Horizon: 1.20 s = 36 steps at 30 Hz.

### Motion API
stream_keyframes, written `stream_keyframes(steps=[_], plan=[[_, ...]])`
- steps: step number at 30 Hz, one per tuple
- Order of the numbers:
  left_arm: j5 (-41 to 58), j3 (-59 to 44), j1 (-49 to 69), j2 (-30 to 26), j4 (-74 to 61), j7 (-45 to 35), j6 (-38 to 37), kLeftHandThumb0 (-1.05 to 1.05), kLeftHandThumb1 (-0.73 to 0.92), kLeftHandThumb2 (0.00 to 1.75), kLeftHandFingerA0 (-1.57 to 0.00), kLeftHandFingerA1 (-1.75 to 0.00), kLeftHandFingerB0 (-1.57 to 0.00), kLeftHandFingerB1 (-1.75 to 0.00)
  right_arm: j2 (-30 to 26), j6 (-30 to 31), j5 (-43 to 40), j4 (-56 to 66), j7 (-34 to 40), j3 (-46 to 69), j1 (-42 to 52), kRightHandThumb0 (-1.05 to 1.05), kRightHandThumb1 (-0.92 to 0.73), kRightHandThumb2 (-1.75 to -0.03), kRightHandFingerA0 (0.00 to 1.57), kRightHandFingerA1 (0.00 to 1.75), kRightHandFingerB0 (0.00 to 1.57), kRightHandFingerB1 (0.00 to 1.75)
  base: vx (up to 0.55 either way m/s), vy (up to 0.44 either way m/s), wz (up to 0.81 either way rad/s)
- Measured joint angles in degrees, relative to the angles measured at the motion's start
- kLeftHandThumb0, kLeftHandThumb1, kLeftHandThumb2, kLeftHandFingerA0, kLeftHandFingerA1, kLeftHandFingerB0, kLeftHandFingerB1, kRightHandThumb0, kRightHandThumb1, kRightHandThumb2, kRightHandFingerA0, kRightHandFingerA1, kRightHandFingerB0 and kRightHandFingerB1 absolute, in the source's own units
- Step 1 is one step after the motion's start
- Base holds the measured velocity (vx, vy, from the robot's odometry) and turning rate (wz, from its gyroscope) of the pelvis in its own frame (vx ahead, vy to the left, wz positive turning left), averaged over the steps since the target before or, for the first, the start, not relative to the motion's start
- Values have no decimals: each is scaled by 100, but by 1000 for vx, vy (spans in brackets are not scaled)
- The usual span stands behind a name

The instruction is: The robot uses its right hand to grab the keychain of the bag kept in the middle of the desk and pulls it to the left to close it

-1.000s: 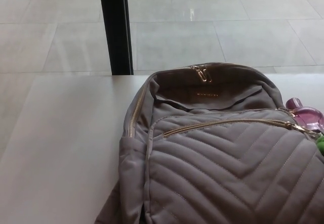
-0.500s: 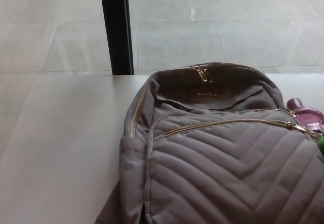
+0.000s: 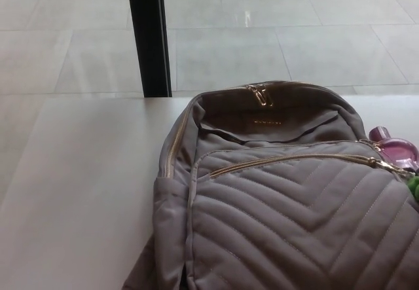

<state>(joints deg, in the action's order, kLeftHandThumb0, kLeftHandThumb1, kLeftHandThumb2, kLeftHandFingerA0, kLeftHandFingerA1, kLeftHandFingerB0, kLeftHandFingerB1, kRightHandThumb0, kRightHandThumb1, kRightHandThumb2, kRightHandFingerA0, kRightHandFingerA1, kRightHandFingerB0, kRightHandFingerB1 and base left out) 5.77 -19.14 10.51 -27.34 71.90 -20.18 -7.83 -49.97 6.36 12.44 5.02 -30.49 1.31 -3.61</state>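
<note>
A taupe quilted backpack (image 3: 288,205) lies on the white desk (image 3: 78,192), filling the lower right of the head view. Its front pocket zip (image 3: 294,162) runs from left to right as a gold line, with the slider and pull at the right end (image 3: 387,165). A pink and green keychain (image 3: 400,154) sits at that right end, partly cut off by the picture edge. Two gold zip pulls (image 3: 260,95) rest at the bag's top. Neither of my hands shows.
A black vertical post (image 3: 149,35) stands behind the desk's far edge. Beyond it lies a pale tiled floor (image 3: 294,35). The desk surface extends to the left of the bag.
</note>
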Motion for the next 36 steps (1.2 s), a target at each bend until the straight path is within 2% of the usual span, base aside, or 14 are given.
stream_keyframes(steps=[1,5,6,10,11,14,15,19,20,21,24,25,33,36], plan=[[0,0,2,0,2,-7,-8,-90,56,110,-74,-95,-61,-85,13,-21,41,-50,36,-29,-21,-42,-64,-58,75,70,41,37,0,0,0],[1,-9,33,1,4,-36,-45,-96,82,63,-71,-101,-60,-87,56,-37,182,-49,160,-127,-67,-42,-64,-59,82,75,44,37,0,0,0],[2,-14,34,1,6,-37,-45,-95,62,119,-73,-96,-60,-85,68,-37,209,-43,184,-144,-75,-46,-49,-84,80,82,39,52,0,0,0],[3,-28,40,2,4,-52,-65,-96,64,121,-74,-96,-62,-85,136,-63,360,-62,337,-250,-125,-41,-62,-59,82,105,50,41,0,0,0],[4,-35,41,2,4,-58,-78,-102,88,67,-71,-100,-58,-87,150,-78,387,-75,371,-267,-135,-39,-64,-61,75,140,52,43,0,0,0],[10,-69,54,2,4,-79,-120,-104,92,69,-69,-102,-56,-87,280,-170,461,-194,535,-328,-200,-35,-66,-63,80,152,51,44,0,0,0],[11,-76,71,3,3,-85,-139,-94,70,126,-74,-96,-62,-86,322,-192,479,-227,581,-340,-216,-35,-67,-63,79,159,50,43,0,0,0],[13,-112,109,11,4,-87,-191,-96,69,125,-74,-97,-64,-87,533,-235,544,-229,722,-429,-278,-32,-69,-61,92,138,49,41,0,0,0],[15,-129,109,16,7,-86,-193,-104,92,77,-73,-102,-61,-88,561,-237,567,-222,743,-456,-293,-29,-70,-62,89,136,50,41,0,0,0],[16,-144,108,20,11,-86,-193,-99,71,125,-73,-98,-62,-87,579,-237,582,-214,754,-478,-300,-24,-73,-62,85,142,54,42,0,0,0],[17,-188,93,34,37,-83,-196,-104,92,86,-72,-103,-58,-88,630,-250,643,-157,809,-519,-318,-15,-81,-66,81,158,77,62,0,0,0],[19,-203,83,44,37,-77,-196,-94,82,137,-73,-98,-57,-85,659,-258,673,-109,850,-524,-317,-13,-80,-69,82,155,84,83,0,0,0],[49,-325,86,93,26,-49,-217,-105,92,94,-73,-107,-58,-91,722,-358,769,-32,1025,-516,-333,-9,-69,-86,87,161,82,118,0,0,0],[83,-395,80,133,25,-31,-220,-105,80,136,-73,-102,-66,-92,726,-411,789,-38,1098,-506,-304,-13,-67,-88,85,164,82,119,0,0,0]])
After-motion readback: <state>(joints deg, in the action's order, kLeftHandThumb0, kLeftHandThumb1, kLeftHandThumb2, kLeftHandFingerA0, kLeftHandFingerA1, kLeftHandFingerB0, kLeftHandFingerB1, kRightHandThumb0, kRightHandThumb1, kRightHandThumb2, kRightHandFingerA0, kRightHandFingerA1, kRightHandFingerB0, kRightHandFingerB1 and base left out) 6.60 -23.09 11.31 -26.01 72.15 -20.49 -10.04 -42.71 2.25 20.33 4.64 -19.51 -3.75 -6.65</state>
